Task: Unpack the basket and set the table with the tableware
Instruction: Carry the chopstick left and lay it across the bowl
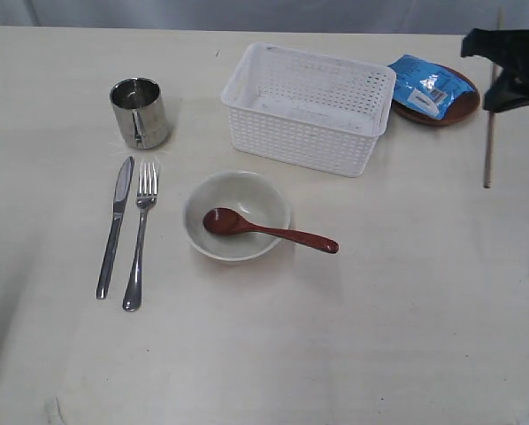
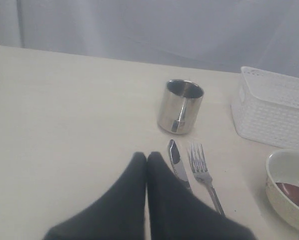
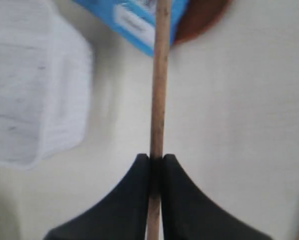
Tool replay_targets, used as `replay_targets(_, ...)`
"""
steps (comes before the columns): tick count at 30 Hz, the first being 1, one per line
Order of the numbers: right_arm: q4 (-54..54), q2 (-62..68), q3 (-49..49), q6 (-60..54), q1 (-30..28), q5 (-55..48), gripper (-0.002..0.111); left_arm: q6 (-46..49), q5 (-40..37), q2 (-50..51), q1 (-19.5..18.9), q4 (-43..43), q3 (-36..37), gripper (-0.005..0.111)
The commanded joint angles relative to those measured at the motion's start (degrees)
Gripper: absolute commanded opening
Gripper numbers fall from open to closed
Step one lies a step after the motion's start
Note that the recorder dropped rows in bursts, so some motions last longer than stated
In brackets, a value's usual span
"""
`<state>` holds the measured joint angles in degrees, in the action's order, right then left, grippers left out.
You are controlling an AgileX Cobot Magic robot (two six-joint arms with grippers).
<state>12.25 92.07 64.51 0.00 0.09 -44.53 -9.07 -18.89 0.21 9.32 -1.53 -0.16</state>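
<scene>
Basket (image 1: 307,106) on the desk (image 1: 379,336), one chopstick (image 3: 158,100) gripped to its right.
We see the right end effector (image 3: 156,159) clamped on that chopstick, beside the wooden plate (image 1: 459,109) that carries the blue packet (image 1: 428,84). In front of the basket the bowl (image 1: 236,215) holds the spoon (image 1: 269,230); left of the basket are the cup (image 1: 141,112) and, nearer us, the knife (image 1: 116,226) and fork (image 1: 141,235). Our left end effector (image 2: 146,156) is closed, holding nothing.

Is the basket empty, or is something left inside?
Empty, as far as visible: the basket shows only its bare white floor in the exterior view.
</scene>
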Motion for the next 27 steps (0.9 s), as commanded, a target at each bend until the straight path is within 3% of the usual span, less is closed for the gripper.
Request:
replay_targets(1, 6.6, -2.9, 0.1, -1.5, 9.7, -3.3, 0.000, 0.0, 0.6, -0.2, -0.1, -0.3, 0.2, 0.000)
replay_targets(8, 9.4, -3.2, 0.1, -3.9, 29.4, -3.1, 0.000, 0.0, 0.6, -0.2, -0.1, -0.3, 0.2, 0.000)
replay_targets(11, 9.3, -2.4, 0.1, -3.9, 35.2, -1.5, 0.000, 0.0, 0.6, -0.2, -0.1, -0.3, 0.2, 0.000)
replay_targets(27, 11.9, 9.4, 0.1, -4.5, 42.9, 2.4, 0.000, 0.0, 0.6, -0.2, -0.1, -0.3, 0.2, 0.000)
